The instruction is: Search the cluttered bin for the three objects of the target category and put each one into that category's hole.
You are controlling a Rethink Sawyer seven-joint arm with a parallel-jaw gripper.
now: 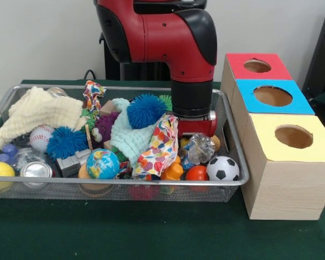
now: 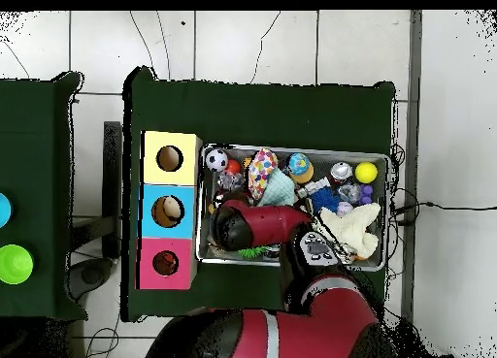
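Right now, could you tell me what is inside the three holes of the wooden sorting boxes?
In the overhead view, the blue-topped box's hole shows a pale rounded object inside. The yellow-topped box's hole and red-topped box's hole look dark; anything deeper is hidden.

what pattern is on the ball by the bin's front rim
A blue-and-green world-map pattern on the globe ball, best in the front view.

A wire bin (image 1: 235,162) crammed with balls, cloths and toys is set at nine o'clock of three wooden boxes (image 1: 284,162) topped red, blue and yellow, each holed.
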